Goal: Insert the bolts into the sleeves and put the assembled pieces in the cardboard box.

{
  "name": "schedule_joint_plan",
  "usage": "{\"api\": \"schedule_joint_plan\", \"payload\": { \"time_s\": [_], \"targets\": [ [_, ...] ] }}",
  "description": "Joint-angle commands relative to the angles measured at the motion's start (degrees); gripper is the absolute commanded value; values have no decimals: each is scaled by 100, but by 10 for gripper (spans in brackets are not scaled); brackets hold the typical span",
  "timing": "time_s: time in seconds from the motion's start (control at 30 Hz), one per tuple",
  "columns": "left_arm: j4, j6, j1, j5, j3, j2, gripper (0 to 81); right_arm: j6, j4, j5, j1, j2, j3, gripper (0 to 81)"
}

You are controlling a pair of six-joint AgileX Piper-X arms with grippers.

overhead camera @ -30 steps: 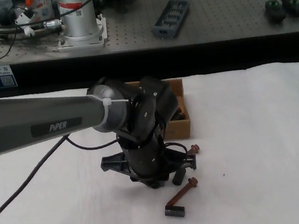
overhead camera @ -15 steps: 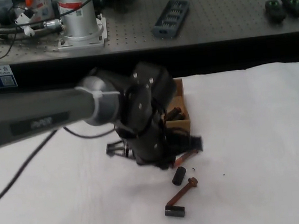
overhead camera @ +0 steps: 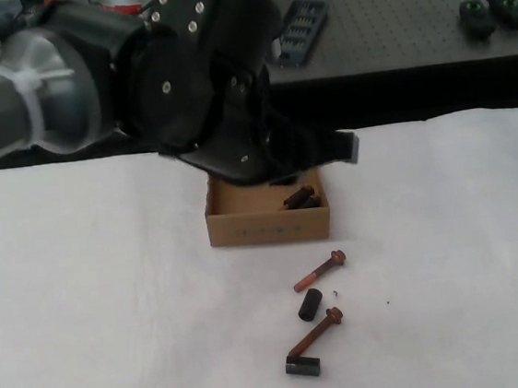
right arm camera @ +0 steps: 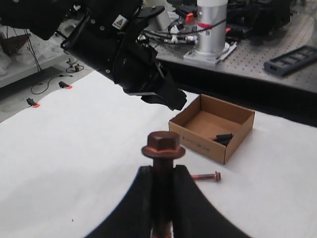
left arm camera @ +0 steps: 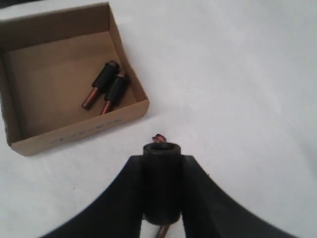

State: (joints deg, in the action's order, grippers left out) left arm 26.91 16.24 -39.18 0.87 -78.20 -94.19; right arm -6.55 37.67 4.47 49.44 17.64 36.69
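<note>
My left gripper (left arm camera: 162, 161) clamps a black sleeve (left arm camera: 161, 196); my right gripper (right arm camera: 162, 171) pinches a bolt (right arm camera: 163, 145) upright. The cardboard box (overhead camera: 267, 226) sits near the white cloth's (overhead camera: 451, 257) far edge, with a perforated metal table (overhead camera: 388, 14) behind.

One cardboard box (overhead camera: 267, 223) — two assembled pieces (left arm camera: 102, 82), three loose bolts (overhead camera: 320, 271) and three sleeves (overhead camera: 310, 304) (one of each gripped).

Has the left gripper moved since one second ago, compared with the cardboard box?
Yes. In the high view the left gripper, holding a sleeve, rose from the cloth in front of the cardboard box to above the box's far side.
</note>
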Motion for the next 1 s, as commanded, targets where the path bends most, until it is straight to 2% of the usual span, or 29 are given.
{"api": "schedule_joint_plan", "payload": {
  "time_s": [0.0, 0.13, 0.37, 0.43, 0.63, 0.73, 0.97],
  "targets": [
    [-90, -308, -215, -18, 92, 383, 139, 139, -213, 7, -29, 40, 3, 30],
    [-935, -296, -359, 236, 971, 948, 115, 386, -285, 257, -29, 336, 3, 30],
    [-3400, 105, -396, 1156, 3652, 2305, 104, 787, -1075, 294, -29, 1034, 3, 30],
    [-4264, 211, -396, 1508, 4312, 2738, 104, 769, -1368, -70, -29, 1231, 3, 30],
    [-6463, -106, -396, 2662, 5806, 3733, 104, 615, -2543, -1813, -29, 2133, 3, 30],
    [-6725, -493, -396, 3111, 6144, 3992, 104, 458, -2992, -2315, -29, 2533, 3, 30],
    [-6889, -643, -396, 3735, 6254, 4048, 104, -325, -3846, -3250, -29, 2977, 3, 30]
  ]
}}
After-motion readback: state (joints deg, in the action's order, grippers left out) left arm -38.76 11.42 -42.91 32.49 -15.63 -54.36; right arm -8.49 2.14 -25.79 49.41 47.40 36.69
